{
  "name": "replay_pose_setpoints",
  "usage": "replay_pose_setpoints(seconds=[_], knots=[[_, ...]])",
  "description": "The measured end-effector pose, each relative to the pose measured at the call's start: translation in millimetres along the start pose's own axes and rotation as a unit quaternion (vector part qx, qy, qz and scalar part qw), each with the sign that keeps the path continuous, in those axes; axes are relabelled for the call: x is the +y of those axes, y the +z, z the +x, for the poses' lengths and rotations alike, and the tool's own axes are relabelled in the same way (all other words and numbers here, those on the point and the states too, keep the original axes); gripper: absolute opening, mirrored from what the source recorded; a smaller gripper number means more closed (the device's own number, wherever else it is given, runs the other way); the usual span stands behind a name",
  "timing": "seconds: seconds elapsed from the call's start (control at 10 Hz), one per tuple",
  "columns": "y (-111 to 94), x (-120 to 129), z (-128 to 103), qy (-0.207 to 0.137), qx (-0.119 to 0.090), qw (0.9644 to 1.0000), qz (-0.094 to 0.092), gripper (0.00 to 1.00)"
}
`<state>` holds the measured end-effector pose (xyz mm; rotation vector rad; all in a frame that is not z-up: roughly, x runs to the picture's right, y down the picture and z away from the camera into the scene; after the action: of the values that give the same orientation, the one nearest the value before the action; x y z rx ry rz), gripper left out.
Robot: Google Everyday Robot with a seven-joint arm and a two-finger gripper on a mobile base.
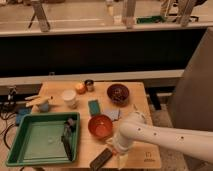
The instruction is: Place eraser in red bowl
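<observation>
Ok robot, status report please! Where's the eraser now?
Gripper low at the table front edge, right beside the eraser. Eraser flat on the table, not yet in the red bowl. Nothing between eraser and bowl.

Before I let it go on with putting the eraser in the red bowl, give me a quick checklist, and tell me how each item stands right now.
1. Eraser found: ok. The eraser lies flat at the front edge of the table.
2. Red bowl ready: ok. The red bowl sits upright just behind the eraser, and nothing shows inside it.
3. Gripper placed: ok. The gripper is low, close beside the eraser's right end.
4. Eraser held: cannot tell. No contact is visible.
5. Eraser in bowl: not ok. It is on the table.
6. Route to bowl: ok. The green tray lies to the left, off the short path.
</observation>
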<state>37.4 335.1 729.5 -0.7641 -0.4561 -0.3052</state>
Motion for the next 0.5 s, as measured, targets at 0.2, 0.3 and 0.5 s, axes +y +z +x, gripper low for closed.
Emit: replay_pose_setpoints(seconds=[0.2,0.3,0.5], knots=[[7.4,1.8,-20.2,-0.014,0.02,0.9997,-0.006,0.8],[11.6,1.5,-28.7,-0.026,0.027,0.9993,-0.009,0.8],[19.1,-0.8,-39.3,-0.046,0.027,0.9984,-0.02,0.8]])
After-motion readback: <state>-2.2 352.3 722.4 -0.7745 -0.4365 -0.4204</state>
